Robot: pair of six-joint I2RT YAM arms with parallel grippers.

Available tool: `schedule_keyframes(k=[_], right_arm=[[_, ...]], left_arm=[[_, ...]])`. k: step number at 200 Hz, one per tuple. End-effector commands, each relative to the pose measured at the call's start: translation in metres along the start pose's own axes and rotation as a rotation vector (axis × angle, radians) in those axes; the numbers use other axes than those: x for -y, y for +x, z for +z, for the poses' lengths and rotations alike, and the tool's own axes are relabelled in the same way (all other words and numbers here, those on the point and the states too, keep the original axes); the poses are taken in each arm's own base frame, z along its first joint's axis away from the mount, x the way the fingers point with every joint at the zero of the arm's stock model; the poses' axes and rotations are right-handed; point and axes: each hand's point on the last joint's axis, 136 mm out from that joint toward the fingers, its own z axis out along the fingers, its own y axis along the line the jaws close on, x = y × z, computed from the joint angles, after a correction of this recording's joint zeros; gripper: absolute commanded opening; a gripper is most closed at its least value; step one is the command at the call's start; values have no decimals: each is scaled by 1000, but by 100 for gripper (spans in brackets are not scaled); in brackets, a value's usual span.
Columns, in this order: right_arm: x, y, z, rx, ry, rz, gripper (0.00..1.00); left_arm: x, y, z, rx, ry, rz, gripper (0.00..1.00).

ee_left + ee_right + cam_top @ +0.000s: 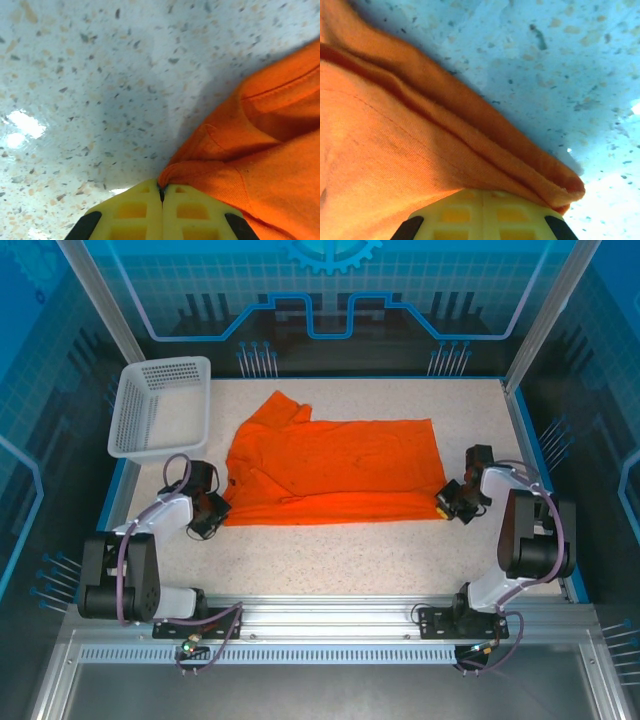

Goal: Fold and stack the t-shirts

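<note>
A: While clamped shut on the near corner of the t-shirt (335, 465), keep the left gripper (161, 192) low over the table (90, 90). Thin bite of orange cloth, pinched right at the fingertips, with the bulk of the fabric off to their right.

B: And the right gripper (482, 194)? Closed too, on a doubled hem edge, with layered folds just ahead of the fingertips and to their left.

A: Good. Open both and let the edge go. Leave the near edge where it is. Avoid pulling sideways; likely to slip out of so shallow a pinch on the left.

B: Watch the bunched sleeve and collar, far ahead of the left gripper. Probably best to let go right here, close to the table. Steer clear of the basket (128, 430) beyond the left fingers.
</note>
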Motion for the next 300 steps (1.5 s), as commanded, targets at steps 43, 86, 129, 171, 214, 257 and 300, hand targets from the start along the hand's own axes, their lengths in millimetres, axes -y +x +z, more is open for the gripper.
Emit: schedule_keyframes(k=[43,86,129,171,214,257,300], right_arm=[[33,20,0,-41,73,24,7],[23,14,-41,103,18,-17,48],[-24,32,-66,210,-132,-225,56],[-105,106,-43,86,-299,-504,26],[-144,153,4,0,-180,-654,17],[-119,167,44,-47,-47,-636,17],[-69,181,58,-58,36,-630,18]], left_arm=[[-5,-5,-17,18,-1,-27,39],[37,-26,-79,130,120,56,51],[104,27,-90,46,243,290,41],[143,78,-52,-78,312,404,26],[129,77,1,-73,215,444,22],[91,84,27,-88,134,430,22],[51,95,24,-100,98,433,23]])
